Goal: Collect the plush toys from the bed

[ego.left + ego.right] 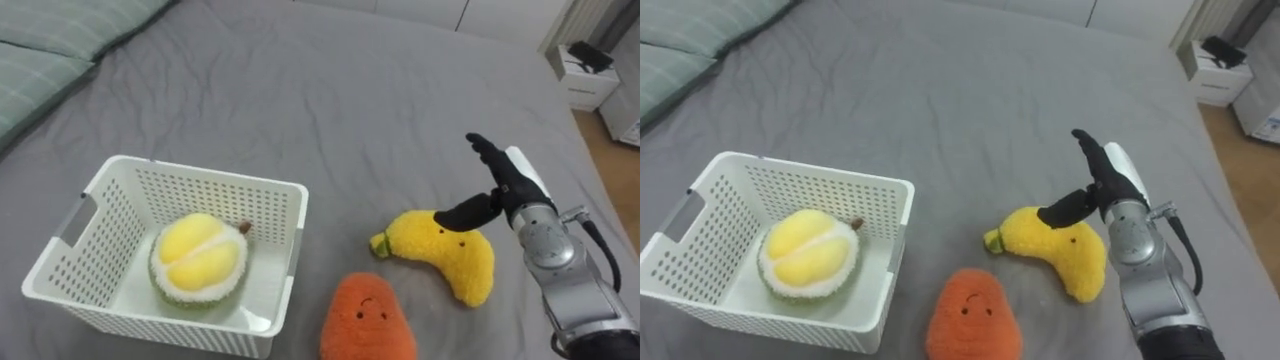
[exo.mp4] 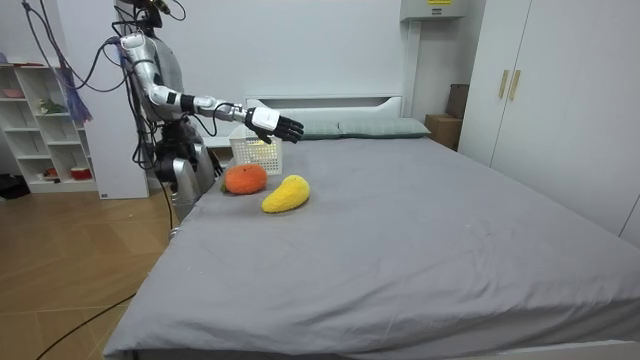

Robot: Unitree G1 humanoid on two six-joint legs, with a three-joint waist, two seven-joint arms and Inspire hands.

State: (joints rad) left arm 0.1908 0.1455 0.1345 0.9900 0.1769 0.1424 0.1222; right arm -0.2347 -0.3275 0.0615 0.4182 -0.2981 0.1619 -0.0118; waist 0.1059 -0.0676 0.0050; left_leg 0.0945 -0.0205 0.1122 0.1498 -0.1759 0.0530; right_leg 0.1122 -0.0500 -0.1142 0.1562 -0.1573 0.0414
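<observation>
The room has a wooden floor [image 2: 70, 270], a white wardrobe [image 2: 540, 90] on the room view's right and a white shelf unit [image 2: 40, 120] on its left. A wide bed [image 1: 330, 110] under a smooth grey cover takes most of the space. Pale green pillows [image 1: 40, 50] lie at its head and a small white bedside cabinet [image 1: 585, 75] stands beyond its far side. The robot stands at the bed's edge, close to the toys.

A white perforated basket [image 1: 215, 195] sits on the cover at the robot's left. A durian plush [image 1: 198, 262] lies inside it, its yellow flesh facing up. Just right of the basket lies an orange plush [image 1: 367, 320], face up. Beyond it lies the banana plush [image 1: 445, 255]. The banana's long axis runs left to right with a curve: the green stem end points toward the basket, and the thicker end bends toward the robot.

The right hand [image 1: 500, 185] hovers over the banana's right part, released, with fingers straight and thumb angled down toward the toy.
</observation>
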